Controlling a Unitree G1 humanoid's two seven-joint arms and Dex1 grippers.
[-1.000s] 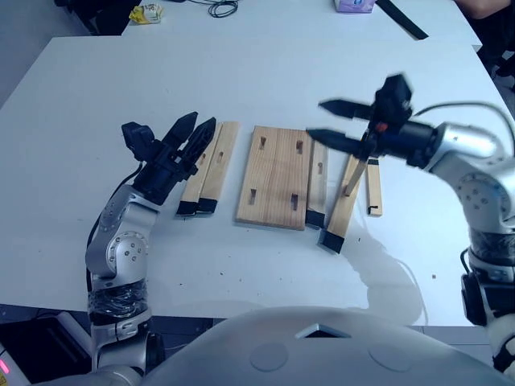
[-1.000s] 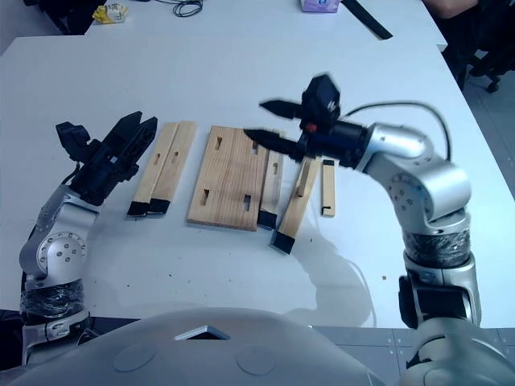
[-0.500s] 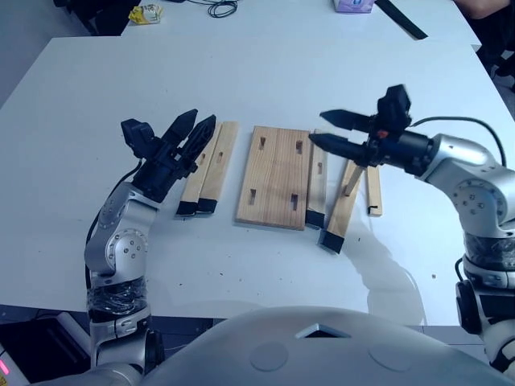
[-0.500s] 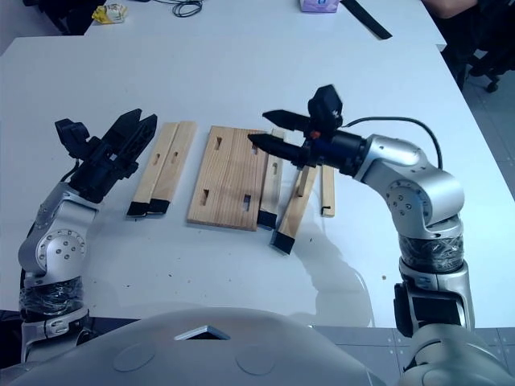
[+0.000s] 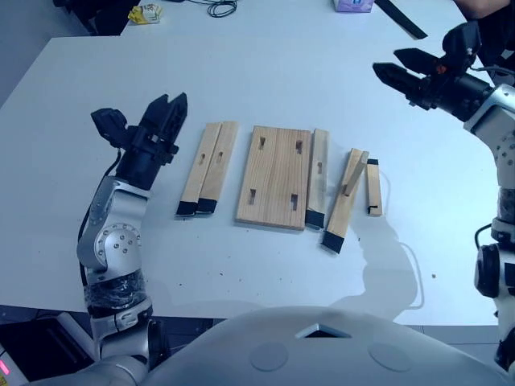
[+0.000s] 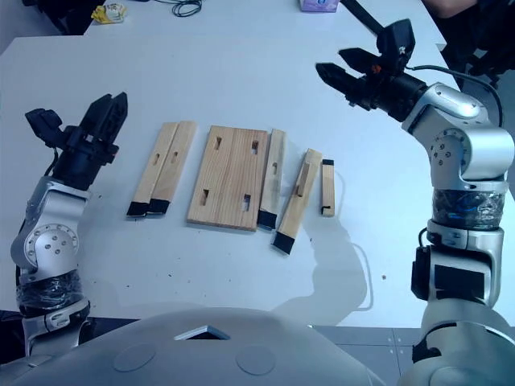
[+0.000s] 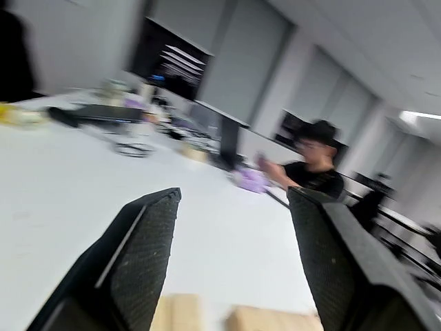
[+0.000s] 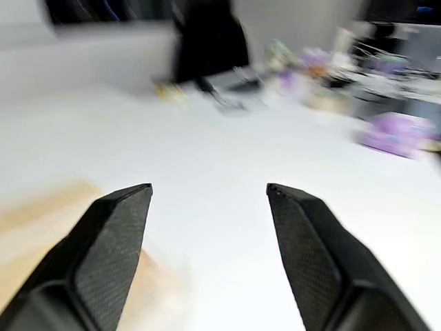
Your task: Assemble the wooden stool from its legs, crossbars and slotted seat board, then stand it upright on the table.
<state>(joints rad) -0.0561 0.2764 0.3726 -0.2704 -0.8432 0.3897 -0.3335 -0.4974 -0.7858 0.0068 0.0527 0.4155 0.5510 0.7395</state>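
table (image 5: 241,72): seat board (image 5: 274,176) lies flat mid-table w/ legs (image 5: 208,167) either side and crossbar (image 5: 372,186) toward right edge, all loose except one crossbar fitted in a right-hand leg. right gripper (image 5: 388,63) pulled back to far right corner, jaws apart, empty. left gripper (image 5: 170,100) backed toward left edge, also apart, empty. no part picked, assembly begun.

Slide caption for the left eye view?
Left claw and right claw open, clear of partly assembled stool parts on table.

right pincer (image 5: 388,62) pulled back rightward, left pincer (image 5: 171,100) swung left
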